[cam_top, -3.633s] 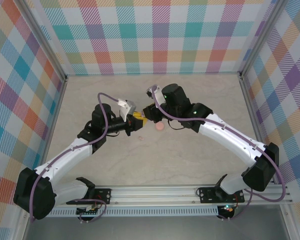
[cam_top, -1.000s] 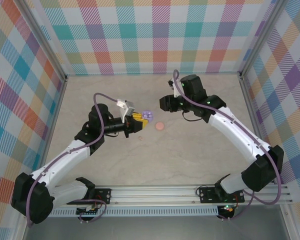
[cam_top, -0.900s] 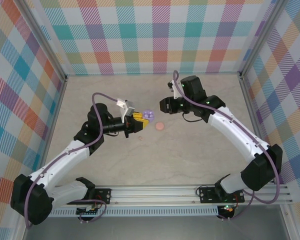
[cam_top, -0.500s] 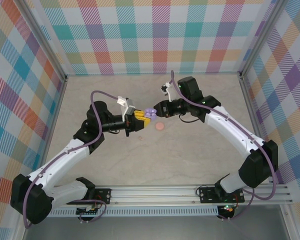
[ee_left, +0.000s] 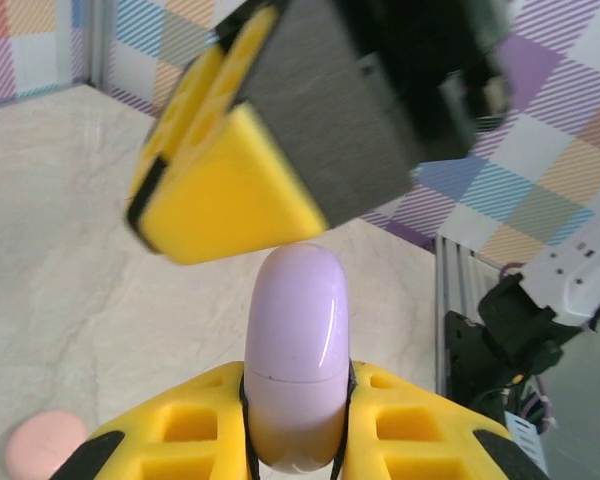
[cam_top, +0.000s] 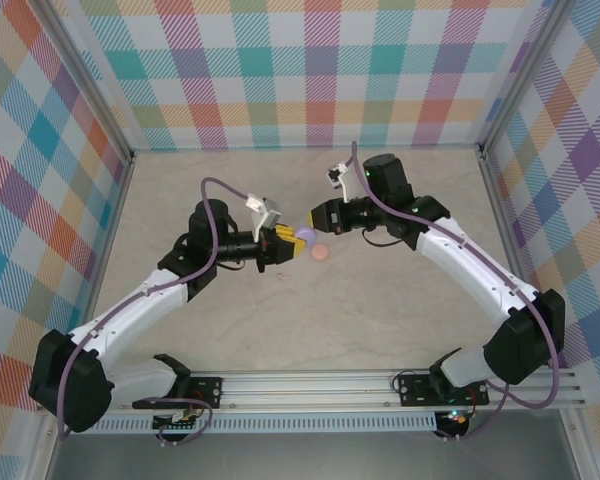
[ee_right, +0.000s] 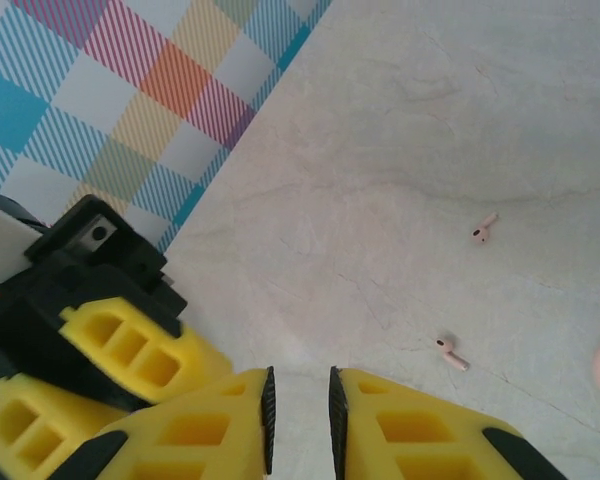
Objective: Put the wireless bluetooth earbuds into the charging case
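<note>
Pink earbuds (ee_right: 483, 229) show from the right wrist; left claw (ee_left: 295, 405) pinches lilac case (ee_left: 295, 330).

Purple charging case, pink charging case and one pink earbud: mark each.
purple charging case (ee_left: 295, 350): left wrist view, middle of its glossy shell.
pink charging case (cam_top: 321, 253): top external view, centre of its top.
pink earbud (ee_right: 450, 352): right wrist view, middle of its body.

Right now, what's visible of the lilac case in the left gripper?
The lilac case is a glossy, plastic-looking capsule with a rounded tip and a thin seam low across it. The left gripper clamps one end between yellow fingers, its long axis pointing out from them. A right gripper finger sits by its tip; contact unclear.
</note>
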Controlling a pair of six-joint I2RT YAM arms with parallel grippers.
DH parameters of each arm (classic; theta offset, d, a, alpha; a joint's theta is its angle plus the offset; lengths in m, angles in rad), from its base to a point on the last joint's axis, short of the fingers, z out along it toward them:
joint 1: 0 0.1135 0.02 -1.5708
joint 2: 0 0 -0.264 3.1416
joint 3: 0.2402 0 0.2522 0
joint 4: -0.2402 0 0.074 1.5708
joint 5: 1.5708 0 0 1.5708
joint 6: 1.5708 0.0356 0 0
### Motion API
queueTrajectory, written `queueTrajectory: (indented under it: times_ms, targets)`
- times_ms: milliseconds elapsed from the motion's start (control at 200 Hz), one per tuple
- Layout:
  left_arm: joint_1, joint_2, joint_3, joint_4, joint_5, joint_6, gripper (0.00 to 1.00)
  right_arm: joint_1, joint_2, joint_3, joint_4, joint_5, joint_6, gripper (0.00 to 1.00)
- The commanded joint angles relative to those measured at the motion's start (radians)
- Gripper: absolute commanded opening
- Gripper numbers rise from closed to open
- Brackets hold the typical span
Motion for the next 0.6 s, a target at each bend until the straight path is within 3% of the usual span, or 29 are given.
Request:
queueTrajectory:
  times_ms: [0, 75, 220, 425, 595]
  targets:
    - [-0.007, 0.024, 0.036, -0.011, -0.136, -0.056, 0.0, 0.008, -0.015, 0.019, -0.066, 0.155, 0.007, 0.25]
    - [-0.004, 0.06, 0.073, -0.069, -0.276, -0.119, 0.0, 0.008, -0.016, 0.037, -0.145, 0.318, 0.009, 0.25]
    - [0.003, 0.22, 0.255, -0.285, -0.381, -0.198, 0.0, 0.008, -0.01, 0.051, -0.248, 0.496, 0.006, 0.28]
    - [0.02, 0.575, 0.615, -0.598, -0.388, -0.23, 0.0, 0.009, -0.027, -0.004, -0.257, 0.521, 0.009, 0.31]
    - [0.043, 0.836, 0.886, -0.704, -0.342, -0.233, 0.0, 0.009, -0.027, -0.038, -0.272, 0.53, 0.014, 0.32]
